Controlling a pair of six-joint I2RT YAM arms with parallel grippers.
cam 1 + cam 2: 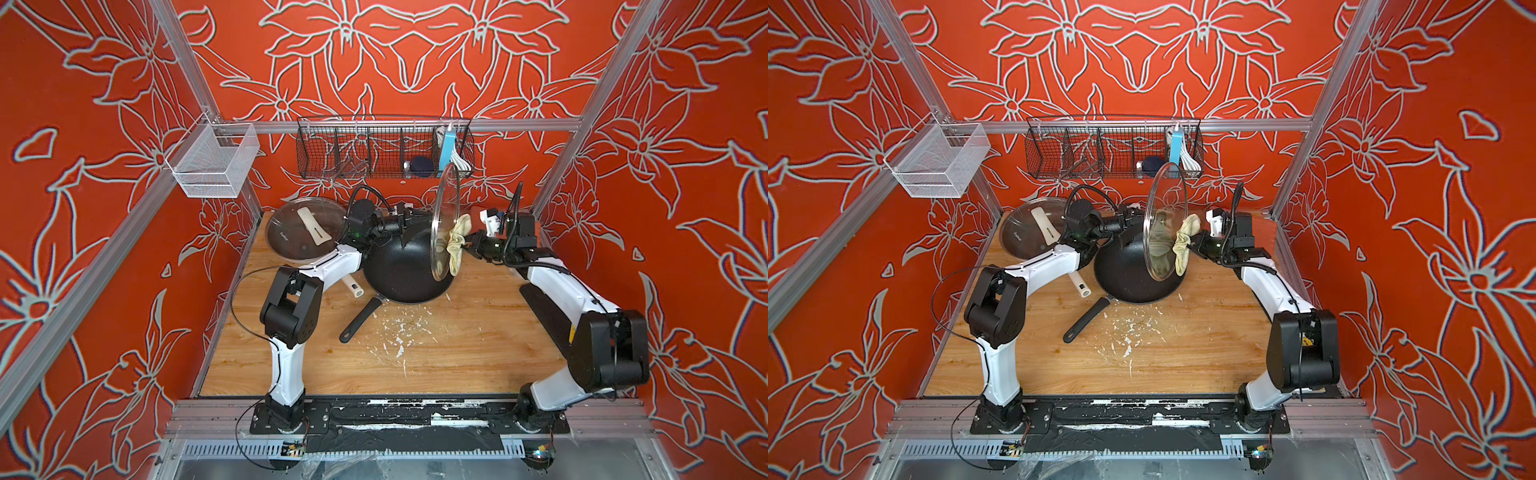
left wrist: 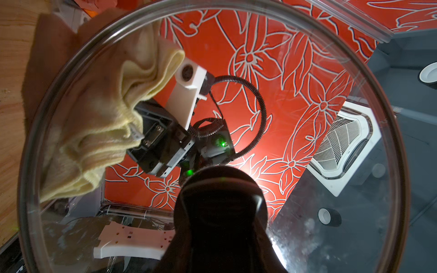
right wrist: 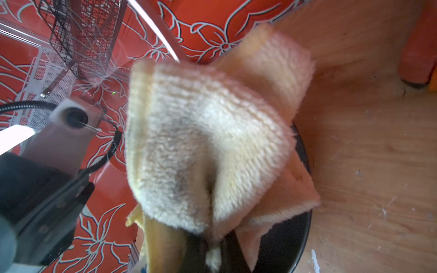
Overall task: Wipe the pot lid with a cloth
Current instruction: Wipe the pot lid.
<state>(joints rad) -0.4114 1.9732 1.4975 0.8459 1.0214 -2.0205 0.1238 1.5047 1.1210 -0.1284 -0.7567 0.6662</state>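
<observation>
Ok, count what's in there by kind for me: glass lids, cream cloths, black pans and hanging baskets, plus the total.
Glass lid: 2
Cream cloth: 1
Black pan: 1
Hanging basket: 2
Total: 6

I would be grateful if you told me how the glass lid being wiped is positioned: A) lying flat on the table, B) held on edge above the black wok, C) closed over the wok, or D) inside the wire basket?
B: in both top views the glass lid stands nearly on edge above the black wok, with the cloth in the right gripper against its face.
</observation>
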